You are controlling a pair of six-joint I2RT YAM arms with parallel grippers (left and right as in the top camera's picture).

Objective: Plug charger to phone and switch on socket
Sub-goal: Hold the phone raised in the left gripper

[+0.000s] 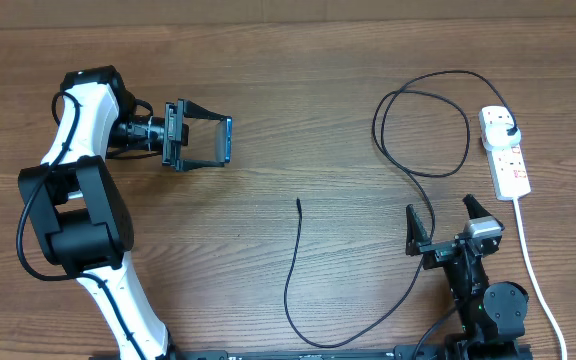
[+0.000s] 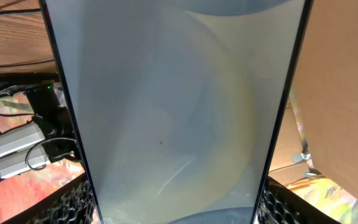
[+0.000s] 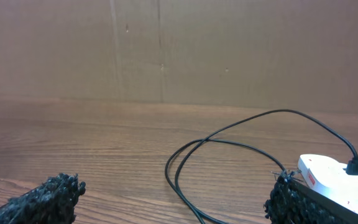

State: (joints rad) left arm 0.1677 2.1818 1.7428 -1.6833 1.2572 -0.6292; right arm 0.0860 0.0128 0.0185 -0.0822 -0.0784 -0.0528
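My left gripper (image 1: 183, 135) is shut on the phone (image 1: 208, 141) and holds it off the table at the upper left. In the left wrist view the phone's pale blue-white screen (image 2: 173, 112) fills the frame between the fingers. The charger, a thin black cable (image 1: 298, 270), lies loose with its connector tip (image 1: 299, 202) near the table's middle. It loops at the right (image 1: 423, 130) and its black plug (image 1: 509, 132) sits in the white socket strip (image 1: 505, 150). My right gripper (image 1: 444, 222) is open and empty, raised at the front right, near the cable (image 3: 185, 168) and socket (image 3: 334, 177).
The socket's white cord (image 1: 528, 260) runs down the right edge of the wooden table. A brown cardboard wall (image 3: 166, 50) stands behind the table. Boxes and clutter (image 2: 17, 149) show beyond the phone in the left wrist view.
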